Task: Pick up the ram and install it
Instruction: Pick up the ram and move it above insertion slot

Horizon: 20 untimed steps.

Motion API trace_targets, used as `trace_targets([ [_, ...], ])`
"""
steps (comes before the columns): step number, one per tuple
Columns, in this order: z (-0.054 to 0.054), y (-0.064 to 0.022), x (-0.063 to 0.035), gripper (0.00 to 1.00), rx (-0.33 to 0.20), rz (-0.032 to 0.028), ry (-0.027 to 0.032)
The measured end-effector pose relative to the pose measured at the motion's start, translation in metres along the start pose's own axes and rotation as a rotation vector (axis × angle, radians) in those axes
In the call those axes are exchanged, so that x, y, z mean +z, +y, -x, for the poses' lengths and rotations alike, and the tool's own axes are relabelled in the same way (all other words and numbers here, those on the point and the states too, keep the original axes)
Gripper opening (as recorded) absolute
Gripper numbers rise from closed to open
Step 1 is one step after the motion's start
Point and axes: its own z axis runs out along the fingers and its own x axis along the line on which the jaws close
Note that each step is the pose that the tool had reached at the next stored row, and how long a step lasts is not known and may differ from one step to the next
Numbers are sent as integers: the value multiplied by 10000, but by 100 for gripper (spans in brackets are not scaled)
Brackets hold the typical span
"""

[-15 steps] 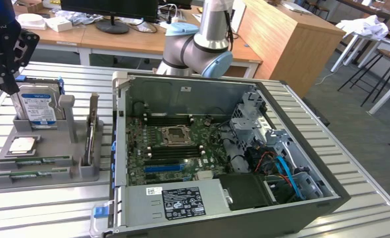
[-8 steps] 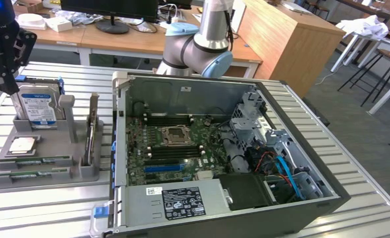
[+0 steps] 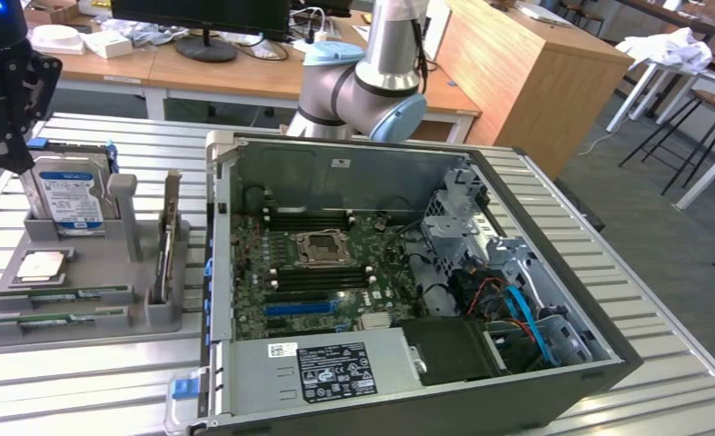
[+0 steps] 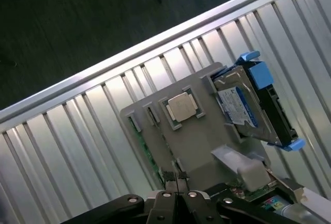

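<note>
Ram: the ram [image 3: 64, 295] stands on its long edge in a slot of the grey holder [image 3: 105, 262], at the holder's end nearest the exterior camera; it has not been lifted.
Twin: a second stick [image 3: 56, 319] lies just beside it and parallel; I cannot tell which of the two is meant.
Long axis: it runs across the holder, from the exterior view's left to its right; in the wrist view its green edge [image 4: 146, 149] slants toward the jaw tips.
Neighbours: the CPU chip [image 3: 42, 265] sits between the ram and the hard drive [image 3: 69, 195], which stands upright at the holder's far end.
Jaws: the gripper [image 4: 176, 178] is clenched, tip against tip, with nothing between.
Ram from jaws: in the exterior view the gripper hangs high over the hard-drive end, so the ram lies below it, toward the near end and well apart.
Nearer arm: there is only one.
Case: the computer case [image 3: 332, 173] lies open on the worktop [image 3: 78, 391], at the exterior view's right of the holder, with its motherboard [image 3: 273, 263] exposed.
Stage: judged an approach; nothing is grasped.
</note>
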Motion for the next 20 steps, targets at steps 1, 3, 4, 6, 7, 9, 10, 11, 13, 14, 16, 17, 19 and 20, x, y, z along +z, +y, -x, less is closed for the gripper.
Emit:
trace_targets([
  [1,0,0,0,10,-137,3,6],
  [3,0,0,1,10,-418,10,19],
  [4,0,0,1,10,-553,13,25],
  [6,0,0,2,10,-852,20,38],
  [7,0,0,2,10,-996,23,44],
  [9,0,0,3,10,-1290,30,57],
  [10,0,-1,3,10,-1437,34,64],
  [11,0,-1,4,10,-1586,37,71],
  [13,0,0,4,10,-1890,44,84],
  [14,0,0,4,10,-2039,47,90],
  [16,0,0,5,10,-2331,54,103],
  [17,0,-1,5,10,-2471,57,111],
  [19,0,0,6,10,-2752,64,122],
  [20,0,0,6,10,-2885,67,128],
])
